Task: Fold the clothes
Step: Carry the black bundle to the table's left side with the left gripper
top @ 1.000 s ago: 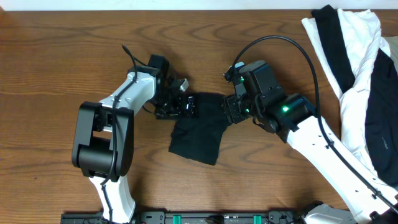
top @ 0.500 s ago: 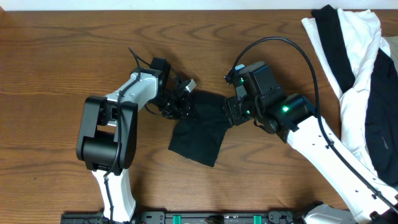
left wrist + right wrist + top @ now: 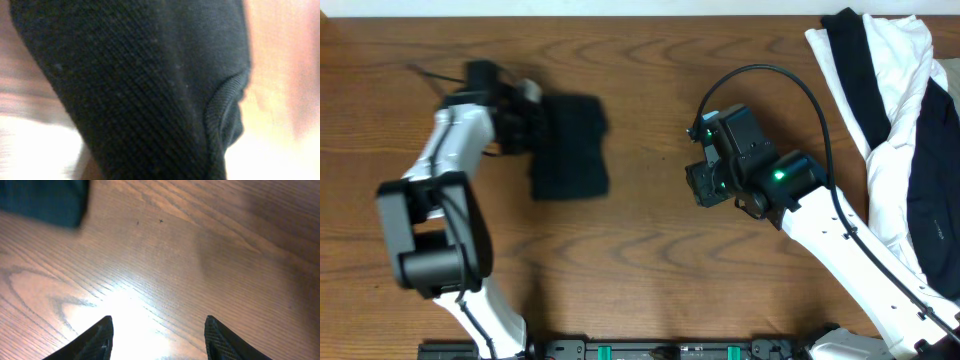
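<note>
As left tool grips one garment, right gapes.

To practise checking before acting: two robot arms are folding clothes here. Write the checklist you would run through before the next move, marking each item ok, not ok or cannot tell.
1. Grip: ok. The left gripper is shut on the folded black garment; fabric fills its wrist view.
2. Spare gripper: ok. The right gripper is open over bare table, holding nothing.
3. Fold tidy: cannot tell. The overhead view is blurred there.
4. Arms apart: ok. A wide gap lies between them.
5. Next item: ok. The pile of clothes lies at the right edge, touched by neither gripper.
</note>
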`<state>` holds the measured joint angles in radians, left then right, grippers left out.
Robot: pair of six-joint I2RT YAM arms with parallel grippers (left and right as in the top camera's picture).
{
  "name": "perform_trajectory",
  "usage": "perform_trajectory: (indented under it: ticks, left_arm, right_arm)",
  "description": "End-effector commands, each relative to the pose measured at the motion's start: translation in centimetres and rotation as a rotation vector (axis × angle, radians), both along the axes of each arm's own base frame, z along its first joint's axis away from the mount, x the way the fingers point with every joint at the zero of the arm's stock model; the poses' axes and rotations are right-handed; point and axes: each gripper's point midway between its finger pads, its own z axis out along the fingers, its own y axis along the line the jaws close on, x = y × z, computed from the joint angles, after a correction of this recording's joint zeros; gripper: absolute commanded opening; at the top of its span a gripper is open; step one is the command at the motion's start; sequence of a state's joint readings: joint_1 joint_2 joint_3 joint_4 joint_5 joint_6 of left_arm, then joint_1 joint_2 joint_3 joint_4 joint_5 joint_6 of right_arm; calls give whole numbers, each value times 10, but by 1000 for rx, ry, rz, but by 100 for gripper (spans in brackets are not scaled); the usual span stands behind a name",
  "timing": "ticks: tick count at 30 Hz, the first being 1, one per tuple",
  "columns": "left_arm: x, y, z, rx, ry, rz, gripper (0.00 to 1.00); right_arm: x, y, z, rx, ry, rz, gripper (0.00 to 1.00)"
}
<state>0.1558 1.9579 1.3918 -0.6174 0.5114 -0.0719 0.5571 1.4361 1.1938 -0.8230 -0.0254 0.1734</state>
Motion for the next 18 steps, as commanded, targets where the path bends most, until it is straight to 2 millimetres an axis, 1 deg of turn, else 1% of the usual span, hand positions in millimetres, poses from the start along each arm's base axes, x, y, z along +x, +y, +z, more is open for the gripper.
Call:
perform_trajectory:
  ticks: [1, 4, 9, 11, 14, 15, 16, 17, 18]
  left_arm:
    - [14, 75, 23, 60, -35, 309, 6]
    - [12, 122, 24, 66, -52, 437, 6]
    - [-3, 188, 23, 125, -58, 593, 6]
    - [-13, 209, 22, 146, -50, 646, 6]
    - [-26, 233, 22, 149, -44, 703, 6]
    - [-30, 240, 22, 147, -39, 724, 13]
    - [-34, 244, 21, 139, -30, 748, 71]
    - [-39, 247, 20, 120, -15, 780, 98]
    - [-41, 247, 19, 102, -4, 794, 98]
  right_arm:
    - [2, -8, -3, -27, 2, -10, 56]
    - [0, -9, -4, -34, 12, -10, 56]
    - [-1, -10, -5, -35, 14, -10, 56]
    - [-1, -10, -5, -35, 15, -10, 56]
    - [-1, -10, -5, -35, 14, -10, 56]
    - [-1, -10, -4, -35, 14, -10, 56]
    - [-1, -10, -4, -35, 14, -10, 56]
    - [-1, -10, -4, -35, 14, -10, 56]
    - [-1, -10, -4, -35, 14, -10, 56]
